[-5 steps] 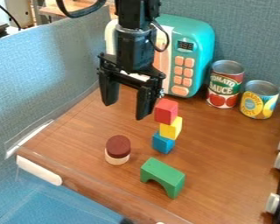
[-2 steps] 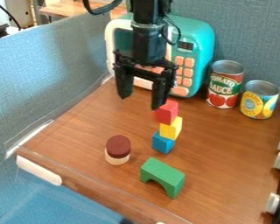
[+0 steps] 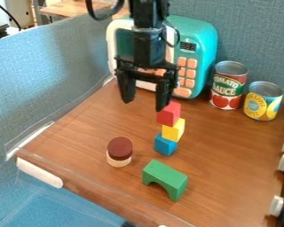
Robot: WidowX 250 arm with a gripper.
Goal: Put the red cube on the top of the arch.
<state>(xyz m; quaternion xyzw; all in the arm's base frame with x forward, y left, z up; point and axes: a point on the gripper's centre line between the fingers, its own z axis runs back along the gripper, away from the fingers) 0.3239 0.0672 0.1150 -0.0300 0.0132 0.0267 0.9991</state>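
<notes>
Shifted rightward in the view within the last second, bringing the tool (image 3: pixel 143 105), spread wide and empty, near the red cube (image 3: pixel 169 114). Left unmoved atop the yellow cube (image 3: pixel 173 130) and blue cube (image 3: pixel 165 145), apart from the green arch (image 3: pixel 166 177). Likely nearer a grasp, but seemingly needing centring first.

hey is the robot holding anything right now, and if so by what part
Nothing is held: the gripper hangs open, and the red cube sits on the yellow block.

Bright | pale sheen on blue panel (image 3: pixel 61 60) | soft, faint shadows
</notes>
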